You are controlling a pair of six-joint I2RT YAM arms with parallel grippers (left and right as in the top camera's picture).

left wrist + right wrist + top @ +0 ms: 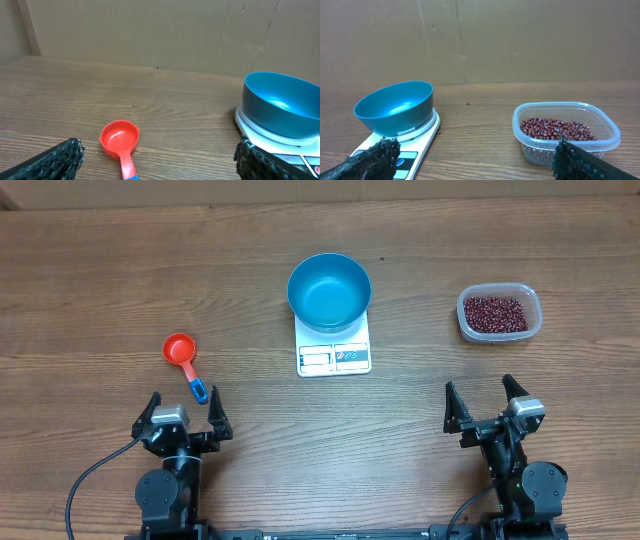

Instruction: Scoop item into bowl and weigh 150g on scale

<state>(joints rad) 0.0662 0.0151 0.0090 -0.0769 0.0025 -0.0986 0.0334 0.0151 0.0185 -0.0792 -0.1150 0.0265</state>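
Note:
The blue bowl stands empty on the white scale at the table's middle. Dark red-brown beans fill a clear plastic tub at the right. A red scoop with a blue handle end lies left of the scale. My left gripper is open just in front of the scoop's handle, holding nothing. At the near right, my right gripper is open and empty, in front of the tub.
A brown cardboard wall stands along the far edge of the wooden table. Both arm bases sit at the near edge.

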